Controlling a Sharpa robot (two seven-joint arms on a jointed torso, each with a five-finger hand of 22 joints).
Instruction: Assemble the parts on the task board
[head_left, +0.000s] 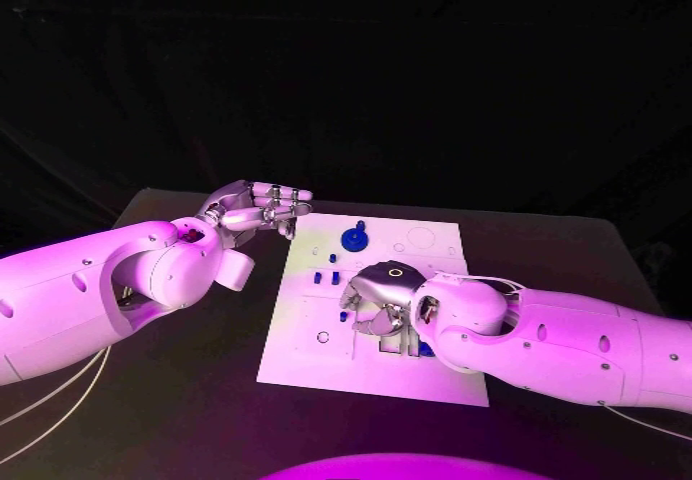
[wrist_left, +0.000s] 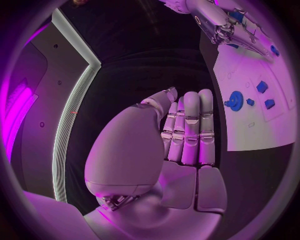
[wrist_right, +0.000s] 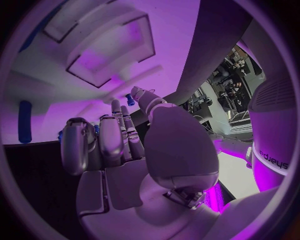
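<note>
R hand (head_left: 381, 297) fingers curled, empty, near blue part (wrist_right: 130, 99); L hand (head_left: 263, 210) empty.

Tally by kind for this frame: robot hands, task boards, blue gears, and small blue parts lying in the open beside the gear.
Hands: 2 (left hand, right hand)
Task board: 1
Blue gear: 1
Small blue parts beside the gear: 3
Total: 7
Partly hidden blue bits by the right hand: not counted.
</note>
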